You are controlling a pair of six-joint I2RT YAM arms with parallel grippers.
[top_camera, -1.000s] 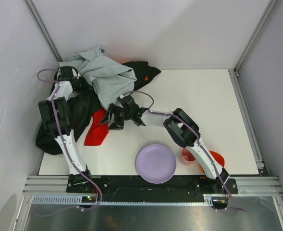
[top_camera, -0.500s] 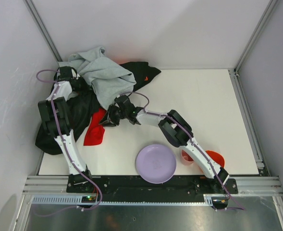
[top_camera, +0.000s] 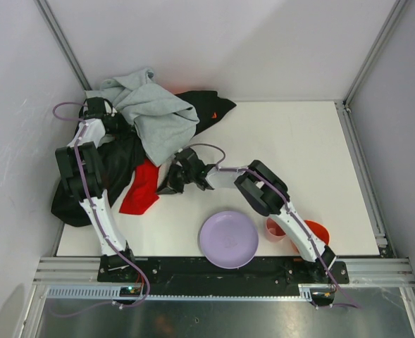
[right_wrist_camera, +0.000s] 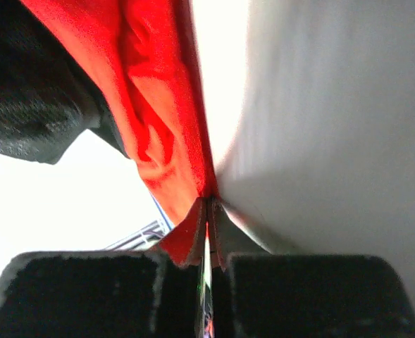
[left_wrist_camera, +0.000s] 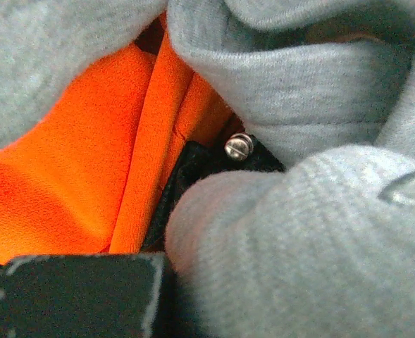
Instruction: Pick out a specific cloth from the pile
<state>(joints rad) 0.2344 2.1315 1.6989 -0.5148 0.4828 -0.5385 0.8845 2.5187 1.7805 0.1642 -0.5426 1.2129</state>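
The cloth [top_camera: 141, 187], small and bright red, lies at the near right edge of the pile, beside the black garment [top_camera: 105, 172]. My right gripper [top_camera: 168, 184] is at the cloth's right edge, low over the table. In the right wrist view, the right gripper [right_wrist_camera: 207, 211] is shut on a thin fold of the red cloth [right_wrist_camera: 158, 105]. The light gray sweatshirt [top_camera: 156, 113] drapes over the pile's top and hides my left gripper [top_camera: 110, 118]. The left wrist view shows one black finger [left_wrist_camera: 73, 292], gray sweatshirt [left_wrist_camera: 320, 232] bulging beside it, and the orange garment [left_wrist_camera: 73, 162] behind.
A lilac plate [top_camera: 228, 239] sits near the front edge, with a pink cup [top_camera: 275, 229] and an orange bowl [top_camera: 316, 232] to its right. White walls and metal posts close in the left and back of the table [top_camera: 299, 155].
The right gripper's jaws have closed on the red cloth's edge. It then moved slightly toward the near side, tugging the cloth a little. The left arm has not moved.
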